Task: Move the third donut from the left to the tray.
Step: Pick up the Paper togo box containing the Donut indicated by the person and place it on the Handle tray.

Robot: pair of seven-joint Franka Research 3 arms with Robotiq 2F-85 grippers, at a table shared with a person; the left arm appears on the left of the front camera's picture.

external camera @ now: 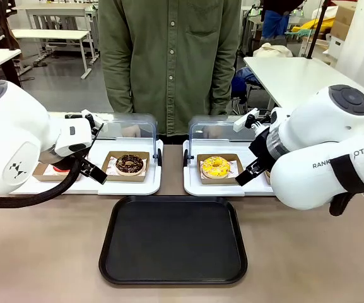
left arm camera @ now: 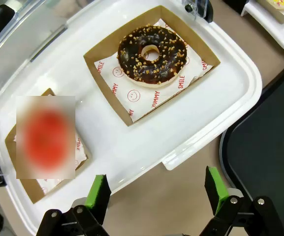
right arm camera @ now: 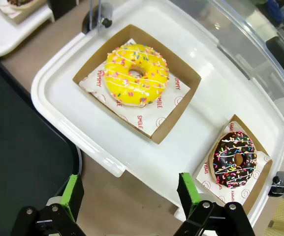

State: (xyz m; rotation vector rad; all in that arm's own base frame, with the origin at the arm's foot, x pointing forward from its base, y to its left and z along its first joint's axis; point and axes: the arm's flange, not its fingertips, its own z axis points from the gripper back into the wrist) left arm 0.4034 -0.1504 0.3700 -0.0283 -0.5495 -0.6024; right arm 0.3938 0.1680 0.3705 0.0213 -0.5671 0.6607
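The third donut [external camera: 214, 166] [right arm camera: 136, 74] has bright yellow icing with coloured sprinkles. It lies in a brown cardboard square on the right white display tray [external camera: 194, 184] [right arm camera: 58, 105]. The black tray [external camera: 172, 243] [left arm camera: 272, 147] [right arm camera: 14, 152] sits bare at the table's front middle. My right gripper [external camera: 250, 172] [right arm camera: 130, 194] hangs open above the display tray's near rim, a little short of the yellow donut. My left gripper [external camera: 91, 169] [left arm camera: 156, 194] is open too, above the near edge of the left display tray [left arm camera: 205, 105], short of a chocolate donut with nuts [external camera: 130, 164] [left arm camera: 151, 54].
A red-iced donut [external camera: 58, 168] [left arm camera: 46, 137] lies left of the chocolate one. A chocolate donut with sprinkles [right arm camera: 236, 157] lies beside the yellow one. Clear lids [external camera: 128, 126] [external camera: 219, 129] stand raised behind both display trays. A person in a green shirt [external camera: 169, 57] stands at the far side.
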